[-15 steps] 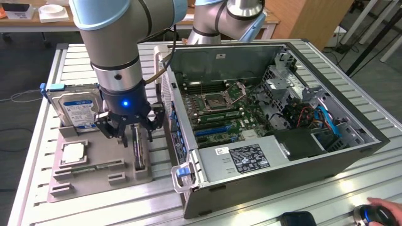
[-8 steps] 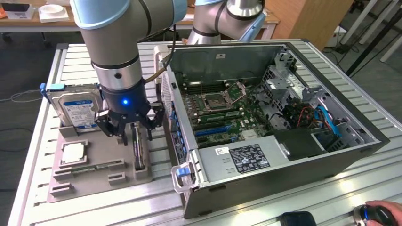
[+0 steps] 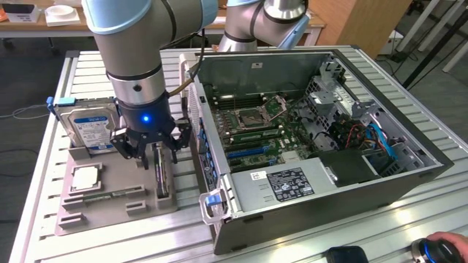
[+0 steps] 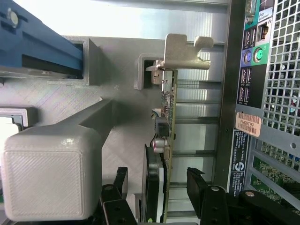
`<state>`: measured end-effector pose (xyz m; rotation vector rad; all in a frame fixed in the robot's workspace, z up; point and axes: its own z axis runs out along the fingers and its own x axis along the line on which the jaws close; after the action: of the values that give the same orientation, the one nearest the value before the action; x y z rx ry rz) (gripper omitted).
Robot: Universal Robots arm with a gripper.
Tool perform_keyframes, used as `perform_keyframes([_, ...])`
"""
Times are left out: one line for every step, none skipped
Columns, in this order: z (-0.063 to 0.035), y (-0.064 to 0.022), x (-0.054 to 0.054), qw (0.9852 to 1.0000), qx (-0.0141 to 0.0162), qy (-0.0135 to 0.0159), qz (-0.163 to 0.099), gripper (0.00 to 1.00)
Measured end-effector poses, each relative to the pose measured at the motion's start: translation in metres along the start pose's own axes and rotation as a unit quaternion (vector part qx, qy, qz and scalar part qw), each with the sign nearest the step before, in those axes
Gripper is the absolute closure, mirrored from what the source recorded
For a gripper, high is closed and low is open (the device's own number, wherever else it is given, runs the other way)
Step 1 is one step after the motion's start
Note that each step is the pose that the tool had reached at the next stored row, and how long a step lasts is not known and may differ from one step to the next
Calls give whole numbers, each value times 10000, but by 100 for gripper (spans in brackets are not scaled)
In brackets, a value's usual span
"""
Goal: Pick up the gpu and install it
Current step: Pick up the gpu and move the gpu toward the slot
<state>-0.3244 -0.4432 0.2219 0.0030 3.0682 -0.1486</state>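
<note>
Claw (image 3: 157,156) hangs right over the card (image 3: 161,176), w/ its fingers spread wide, one on each side of the card's thin top edge. In the wrist view the claw (image 4: 158,176) has a gap on both sides of the card (image 4: 168,108), so the black fingers (image 4: 201,197) aren't pinching it.

Card stands on its long edge in a slot of the gray tray (image 3: 109,213), just beside the open PC box (image 3: 292,216), on the exterior view's left of it. Its silver end piece (image 4: 185,51) sits by a gray tray holder.

Hard drive (image 3: 91,129) on the same tray has a blue & white sticker, words too small to read. White sticker (image 3: 292,183) inside the PC box: same. Back of the PC box has a small tan tag (image 4: 248,124) w/ letters & nums I can't read for sure, and "Pro" printed near the plugs.
</note>
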Motion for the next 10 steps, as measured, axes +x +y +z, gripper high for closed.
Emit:
perform_keyframes([0, 0, 0, 10000, 0, 0, 0, 38])
perform_keyframes([0, 0, 0, 10000, 0, 0, 0, 40])
perform_keyframes([0, 0, 0, 10000, 0, 0, 0, 40])
perform_keyframes([0, 0, 0, 10000, 0, 0, 0, 46])
perform_keyframes([0, 0, 0, 10000, 0, 0, 0, 52])
perform_keyframes([0, 0, 0, 10000, 0, 0, 0, 52])
perform_keyframes([0, 0, 0, 10000, 0, 0, 0, 52])
perform_keyframes([0, 0, 0, 10000, 0, 0, 0, 58])
perform_keyframes([0, 0, 0, 10000, 0, 0, 0, 58])
perform_keyframes([0, 0, 0, 10000, 0, 0, 0, 58])
